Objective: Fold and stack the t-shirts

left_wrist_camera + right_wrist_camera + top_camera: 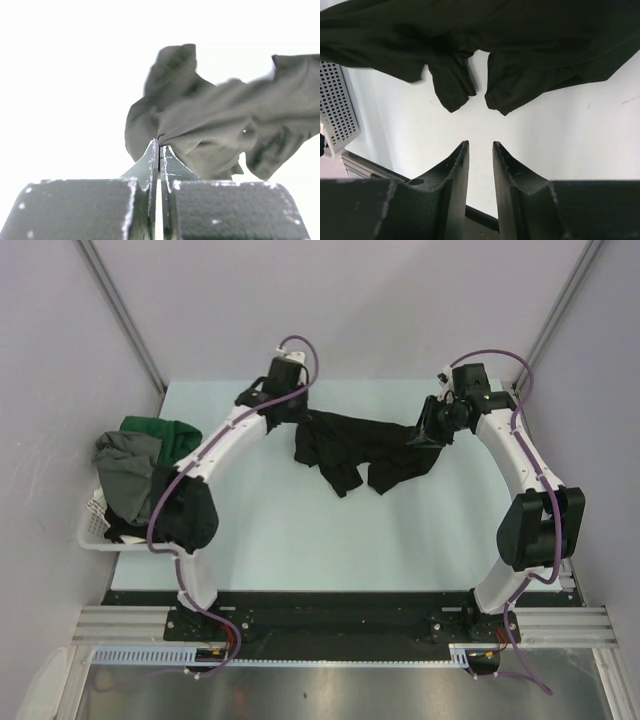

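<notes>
Basket [95, 525]: white slatted plastic, at 9 o'clock on the table's edge, just beside the left arm's elbow; perforated wall also seen at 9 o'clock in the right wrist view.
Basket load: soft crumpled cloth in three colours, namely grey t-shirt [125, 465] on top, dark green t-shirt [165, 433] toward 12 o'clock of it, black cloth [125, 520] nearest; exact count of pieces not clear.
Table [300, 540]: pale, smooth, matte.
Black t-shirt [360, 445]: one, well apart from the basket, toward 12 o'clock on the table; stretched in a wrinkled band between both grippers, with two limp flaps drooping toward 6 o'clock onto the tabletop.
Right gripper [480, 145]: at 1 o'clock, at the shirt's right end; two dark, rough-edged fingers parted by a narrow slot, bare table showing through, nothing between the tips; cloth just beyond them.
Left gripper [159, 147]: at 11 o'clock, at the shirt's left end; two speckled wedge fingers pressed together, pinching a gathered fold of the black t-shirt, with cloth fanning out toward 2 o'clock.
</notes>
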`<state>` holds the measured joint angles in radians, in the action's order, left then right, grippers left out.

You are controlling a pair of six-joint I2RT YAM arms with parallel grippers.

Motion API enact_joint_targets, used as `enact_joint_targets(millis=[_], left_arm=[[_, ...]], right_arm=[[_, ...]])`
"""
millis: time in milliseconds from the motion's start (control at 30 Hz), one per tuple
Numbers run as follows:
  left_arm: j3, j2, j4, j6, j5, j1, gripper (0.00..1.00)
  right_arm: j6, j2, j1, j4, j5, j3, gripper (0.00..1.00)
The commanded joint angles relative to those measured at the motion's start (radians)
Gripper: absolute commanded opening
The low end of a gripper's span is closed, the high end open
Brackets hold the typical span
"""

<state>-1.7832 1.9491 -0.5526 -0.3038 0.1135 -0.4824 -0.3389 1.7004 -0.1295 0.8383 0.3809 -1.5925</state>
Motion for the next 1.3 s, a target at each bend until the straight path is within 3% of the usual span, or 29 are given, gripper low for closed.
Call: enact_joint_targets(millis=[0,300,600,733,900,1033,1267], left_arm=[[0.044,-0.148,-0.046,0.054,0.075,0.071,0.0],[0.131,-0.3,-0.029,0.071,0.049,0.212,0.0],[0.18,-0.257,-0.043,0.063,0.038,0.225,0.0],[0.2,-0.222,-0.043,0.054,0.035,0.225,0.14],[0.243,-0.211,-0.035,0.037,0.043,0.225,0.22],[0.286,-0.237,-0.015,0.038,0.101,0.223,0.35],[0.35,-0.289,-0.015,0.026,0.068,0.2,0.36]], right_arm=[[-0.002,-0.013,-0.019,-0.028,0.0,-0.007,0.31],[-0.043,-0.005,-0.119,-0.05,-0.054,0.003,0.31],[-0.063,-0.051,-0.153,-0.036,-0.105,0.012,0.31],[-0.061,-0.054,-0.151,-0.025,-0.111,0.008,0.31],[-0.066,-0.056,-0.151,-0.022,-0.114,-0.001,0.31],[-0.068,-0.047,-0.151,-0.021,-0.112,-0.017,0.31],[-0.069,-0.022,-0.153,-0.015,-0.105,-0.041,0.31]])
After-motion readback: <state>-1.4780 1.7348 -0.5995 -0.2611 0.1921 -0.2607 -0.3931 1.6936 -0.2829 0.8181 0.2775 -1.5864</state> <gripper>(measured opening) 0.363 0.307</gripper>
